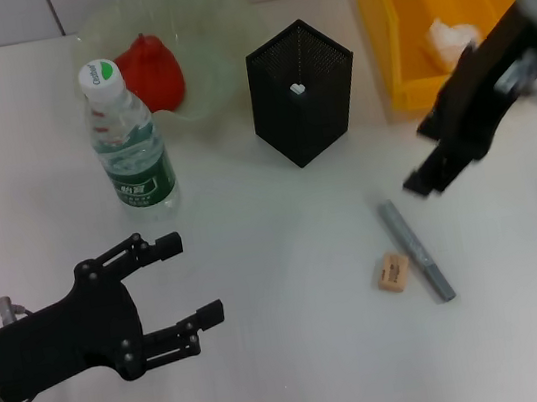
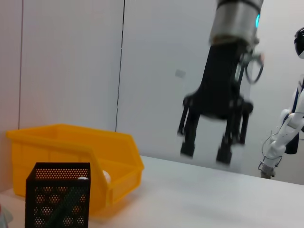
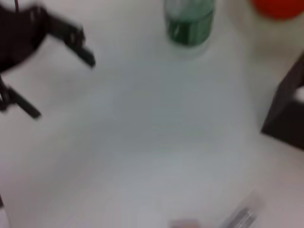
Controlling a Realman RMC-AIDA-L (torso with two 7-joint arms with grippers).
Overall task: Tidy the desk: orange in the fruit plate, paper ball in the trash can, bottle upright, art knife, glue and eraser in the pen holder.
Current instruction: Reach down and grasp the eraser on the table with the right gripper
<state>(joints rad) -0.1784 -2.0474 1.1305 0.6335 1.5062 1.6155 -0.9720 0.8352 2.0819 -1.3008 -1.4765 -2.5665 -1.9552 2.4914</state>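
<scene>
bottle [image 1: 130,141] label and cap print too small to read, eraser [image 1: 392,271] print illegible

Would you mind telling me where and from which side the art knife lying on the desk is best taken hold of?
Probably mid-length on the art knife, coming straight down with the fingers closing across its narrow width. It lies flat as a long, slim bar, so only the long sides offer opposing faces. The eraser sits close beside its lower half, so grip slightly above the middle. The right hand hovers nearest.
</scene>
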